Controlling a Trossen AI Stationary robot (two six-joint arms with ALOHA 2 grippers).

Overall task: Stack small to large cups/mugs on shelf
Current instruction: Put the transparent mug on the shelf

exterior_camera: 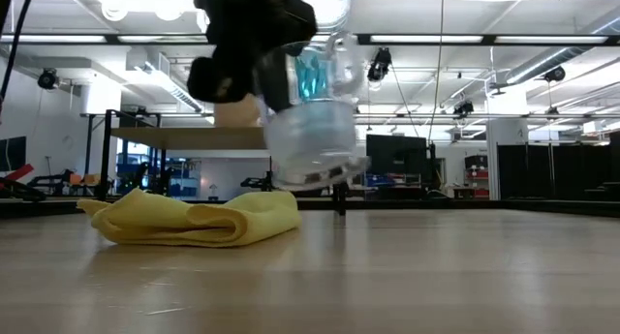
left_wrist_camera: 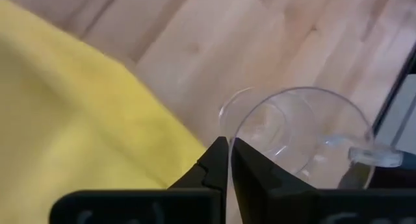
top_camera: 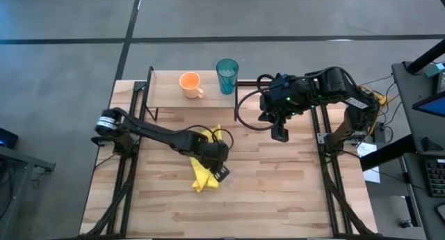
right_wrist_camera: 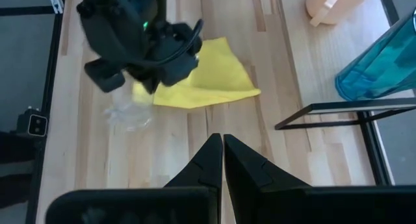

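Glass (exterior_camera: 310,140), small and clear, hangs just above the counter (top_camera: 278,191) by the yellow cloth (top_camera: 203,172), pinched at its rim by the left end effector (left_wrist_camera: 229,160), and it could slip and fall because that thin grip looks weak.

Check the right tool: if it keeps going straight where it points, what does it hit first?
Most likely bare table. The right tool, fingers shut, angles down at open wood just short of the cloth. Depth is hard to judge, so a shallower path could reach the cloth edge first.
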